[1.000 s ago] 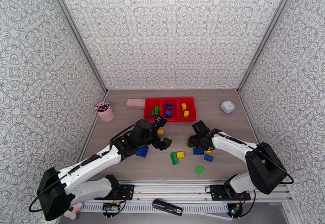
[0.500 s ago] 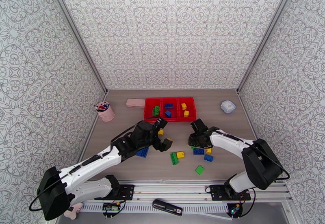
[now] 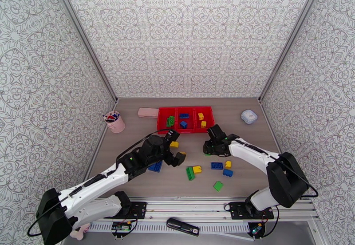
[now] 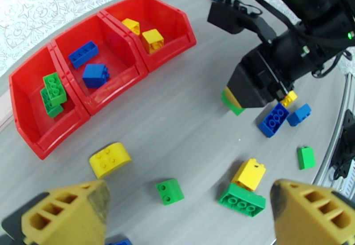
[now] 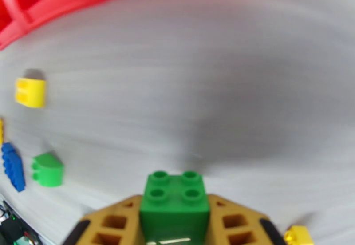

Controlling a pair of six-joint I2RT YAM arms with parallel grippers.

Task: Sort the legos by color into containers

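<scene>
The left gripper is hovering with its jaws spread wide over loose legos scattered on the table. A yellow arched brick and a small green brick are lying below the gap. Behind them, the red containers are holding green bricks in the left bin, blue in the middle and yellow in the right. At right, the right gripper is clamping a green square brick just in front of the bins.
</scene>
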